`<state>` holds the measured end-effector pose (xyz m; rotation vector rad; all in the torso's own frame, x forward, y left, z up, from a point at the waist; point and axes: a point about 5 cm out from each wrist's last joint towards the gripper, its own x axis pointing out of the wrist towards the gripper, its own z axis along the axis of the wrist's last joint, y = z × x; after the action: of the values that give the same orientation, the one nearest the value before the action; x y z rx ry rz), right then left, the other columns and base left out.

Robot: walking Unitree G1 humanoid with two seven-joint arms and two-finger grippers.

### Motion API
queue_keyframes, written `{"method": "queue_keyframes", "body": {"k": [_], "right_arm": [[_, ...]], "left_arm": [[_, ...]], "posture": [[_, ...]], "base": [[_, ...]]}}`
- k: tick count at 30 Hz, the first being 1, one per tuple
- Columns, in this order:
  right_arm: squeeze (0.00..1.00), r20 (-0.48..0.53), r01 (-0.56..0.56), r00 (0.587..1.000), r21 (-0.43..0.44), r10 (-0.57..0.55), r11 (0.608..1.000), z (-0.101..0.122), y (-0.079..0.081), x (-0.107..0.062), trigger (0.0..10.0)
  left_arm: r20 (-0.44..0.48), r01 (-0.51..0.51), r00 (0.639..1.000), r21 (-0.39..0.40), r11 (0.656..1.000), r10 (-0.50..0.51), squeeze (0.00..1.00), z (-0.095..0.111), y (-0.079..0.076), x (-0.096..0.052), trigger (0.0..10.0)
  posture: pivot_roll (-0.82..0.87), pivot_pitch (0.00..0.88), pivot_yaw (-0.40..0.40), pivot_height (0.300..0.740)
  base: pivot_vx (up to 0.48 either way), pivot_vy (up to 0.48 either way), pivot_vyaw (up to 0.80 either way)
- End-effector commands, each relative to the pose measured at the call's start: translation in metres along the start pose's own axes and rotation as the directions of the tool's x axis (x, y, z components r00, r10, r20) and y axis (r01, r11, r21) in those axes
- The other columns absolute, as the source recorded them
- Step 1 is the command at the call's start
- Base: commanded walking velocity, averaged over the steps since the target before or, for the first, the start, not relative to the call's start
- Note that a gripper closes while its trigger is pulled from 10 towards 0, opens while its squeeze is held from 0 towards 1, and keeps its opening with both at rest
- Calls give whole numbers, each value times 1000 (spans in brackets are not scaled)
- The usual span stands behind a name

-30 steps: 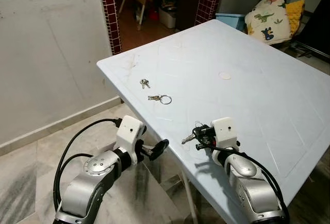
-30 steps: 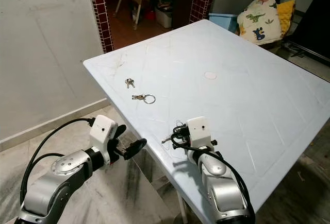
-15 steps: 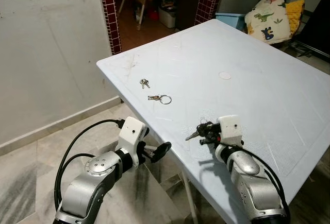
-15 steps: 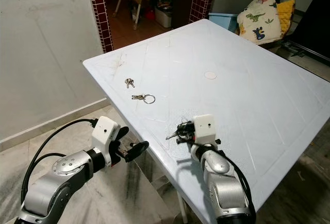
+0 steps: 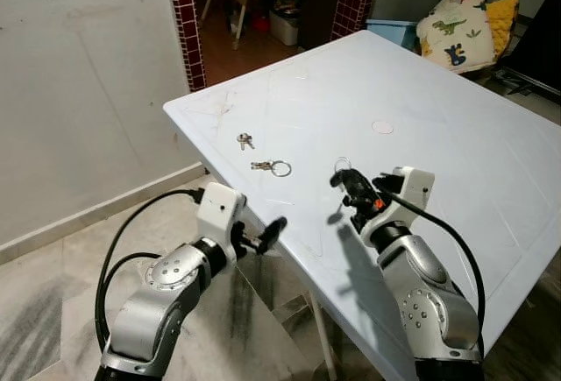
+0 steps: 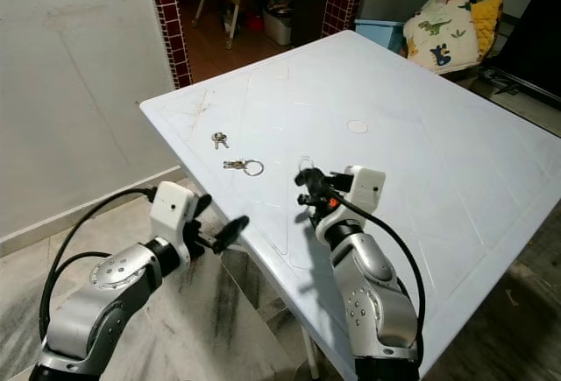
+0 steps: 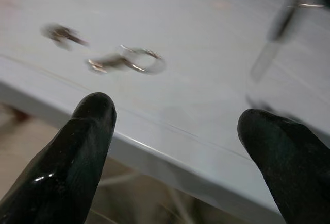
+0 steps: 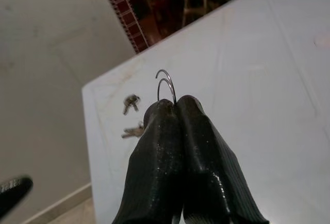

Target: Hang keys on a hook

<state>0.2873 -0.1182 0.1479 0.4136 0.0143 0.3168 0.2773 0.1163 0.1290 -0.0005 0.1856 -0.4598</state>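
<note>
Grey plaster wall [image 5: 79, 74] fills the left of the head views, with a red-tiled doorway [image 5: 184, 22] at the top and marbled floor [image 5: 53, 293] below. Across centre and right spreads the white plastic tabletop [image 5: 456, 162], a dinosaur-print cushion [image 5: 456, 26] beyond its far corner at upper right.

Lower right of centre, the right gripper [image 5: 351, 190] is raised above the tabletop, its jaws pressed together on a thin silver key ring [image 8: 166, 84] whose wire loop pokes out past the tips in the right wrist view; any keys hanging from it cannot be made out. Lower left, the left gripper [image 5: 263, 234] hovers just off the tabletop edge, jaws spread and holding nothing.

Left of centre lie a second silver ring with keys [image 5: 273, 168] and, just beyond it, a small loose pair of keys [image 5: 245, 141].

Such a bunch should be light, stiff and slippery, and will swing; the ring is the sensible hold, leaving enough loop free to slip over a hook.
</note>
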Motion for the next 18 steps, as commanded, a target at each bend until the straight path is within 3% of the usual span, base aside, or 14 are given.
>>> {"method": "queue_keyframes", "body": {"k": [1,2,8,18], "right_arm": [[0,20,-16,1000,-44,16,999,7,5,-3,7765],[0,27,-24,999,-59,26,998,9,9,-4,10000],[0,39,-51,998,-84,55,995,13,23,-8,10000],[0,24,-49,998,-93,52,994,10,25,-6,10000]], "left_arm": [[19,-70,997,24,997,70,0,2,8,1,10000],[33,-95,995,22,995,94,0,4,11,1,10000],[63,-149,987,20,989,148,0,8,15,2,10000],[43,-179,983,-31,983,180,0,5,17,5,10000]], "posture": [[91,51,-52,740],[88,49,-51,740],[86,42,-54,740],[88,40,-56,740]], "base": [[0,0,0],[0,0,0],[0,0,0],[0,0,709]]}}
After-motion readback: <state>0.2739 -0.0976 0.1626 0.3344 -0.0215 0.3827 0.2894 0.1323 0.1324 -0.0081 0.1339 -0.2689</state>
